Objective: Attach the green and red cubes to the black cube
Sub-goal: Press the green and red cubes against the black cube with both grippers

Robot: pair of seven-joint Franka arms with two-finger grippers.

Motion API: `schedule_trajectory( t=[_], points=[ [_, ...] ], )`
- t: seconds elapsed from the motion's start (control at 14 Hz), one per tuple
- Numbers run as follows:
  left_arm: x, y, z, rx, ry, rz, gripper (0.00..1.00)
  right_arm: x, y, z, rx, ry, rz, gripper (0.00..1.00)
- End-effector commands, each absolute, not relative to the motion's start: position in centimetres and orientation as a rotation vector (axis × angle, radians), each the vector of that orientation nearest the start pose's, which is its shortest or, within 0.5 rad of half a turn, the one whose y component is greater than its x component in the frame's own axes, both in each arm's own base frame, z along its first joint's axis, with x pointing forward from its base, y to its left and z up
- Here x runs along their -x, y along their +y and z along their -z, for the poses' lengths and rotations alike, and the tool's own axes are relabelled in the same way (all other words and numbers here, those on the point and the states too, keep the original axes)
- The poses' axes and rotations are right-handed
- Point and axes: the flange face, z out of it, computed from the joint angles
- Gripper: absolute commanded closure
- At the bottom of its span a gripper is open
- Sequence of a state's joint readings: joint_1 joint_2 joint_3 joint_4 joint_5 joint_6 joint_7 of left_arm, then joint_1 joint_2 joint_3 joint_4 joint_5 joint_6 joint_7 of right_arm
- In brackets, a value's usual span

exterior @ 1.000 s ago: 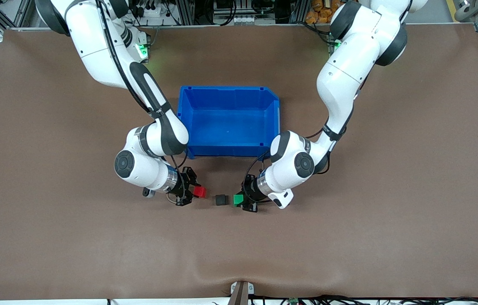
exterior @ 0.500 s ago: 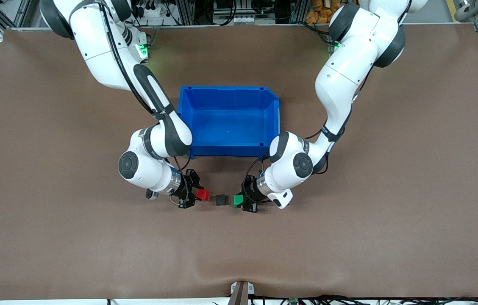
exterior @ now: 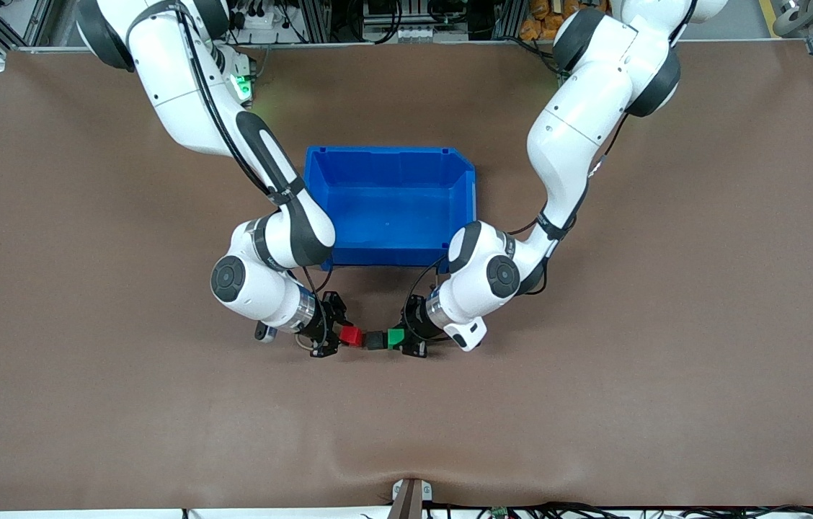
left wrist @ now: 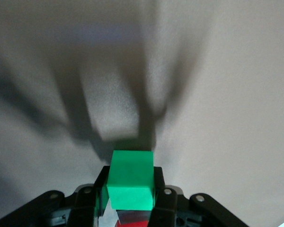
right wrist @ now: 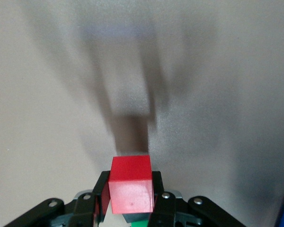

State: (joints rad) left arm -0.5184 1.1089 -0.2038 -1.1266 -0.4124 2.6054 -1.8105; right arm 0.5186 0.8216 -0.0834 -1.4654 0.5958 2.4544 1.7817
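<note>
Three small cubes sit in a row on the brown table, nearer to the front camera than the blue bin. The black cube (exterior: 375, 340) is in the middle. The red cube (exterior: 352, 336) is just short of its side toward the right arm's end, and my right gripper (exterior: 340, 336) is shut on it. The green cube (exterior: 396, 337) is against the black cube's side toward the left arm's end, held in my shut left gripper (exterior: 409, 339). The left wrist view shows the green cube (left wrist: 131, 179) between the fingers. The right wrist view shows the red cube (right wrist: 131, 184) likewise.
An empty blue bin (exterior: 464, 180) stands just farther from the front camera than the cubes, between the two forearms. The brown mat (exterior: 594, 404) spreads wide on every side of the cubes.
Both grippers slid inward toward the black cube, carrying the red and green cubes. The gap between the green and black cubes has closed; a thin one remains on the red side.
</note>
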Motion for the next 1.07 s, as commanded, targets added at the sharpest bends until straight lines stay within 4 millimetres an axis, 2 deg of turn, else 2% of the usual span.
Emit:
schedule_trajectory(
  t=[0.0,0.21,0.36,0.43,0.5,0.57,0.71,1.0],
  points=[
    [-63.9,-48.0,-15.9,2.537,-2.553,-0.552,0.85,-67.0,32.7,-20.1,1.775,2.156,-0.323,1.0],
    [-63.6,-48.5,-15.8,2.556,-2.549,-0.537,0.84,-67.0,33.0,-19.7,1.776,2.15,-0.309,1.0],
    [-63.7,-48.3,-15.8,2.555,-2.551,-0.529,0.78,-67.0,33.1,-19.8,1.774,2.147,-0.307,1.0],
    [-63.8,-48.1,-15.7,2.56,-2.546,-0.522,0.6,-66.9,33.2,-19.6,1.776,2.148,-0.307,1.0],
    [-63.7,-48.2,-15.7,2.565,-2.542,-0.524,0.32,-66.9,33.3,-19.5,1.774,2.146,-0.302,1.0],
    [-63.9,-48.1,-15.8,2.575,-2.536,-0.516,0.0,-66.8,33.6,-19.6,1.778,2.141,-0.3,1.0],
    [-64.0,-47.9,-16.0,2.642,-2.484,-0.492,0.0,-66.6,33.8,-19.1,1.784,2.144,-0.303,1.0],
    [-64.4,-47.6,-16.6,2.648,-2.489,-0.488,0.0,-66.4,34.4,-18.8,1.787,2.133,-0.29,1.0]
  ],
)
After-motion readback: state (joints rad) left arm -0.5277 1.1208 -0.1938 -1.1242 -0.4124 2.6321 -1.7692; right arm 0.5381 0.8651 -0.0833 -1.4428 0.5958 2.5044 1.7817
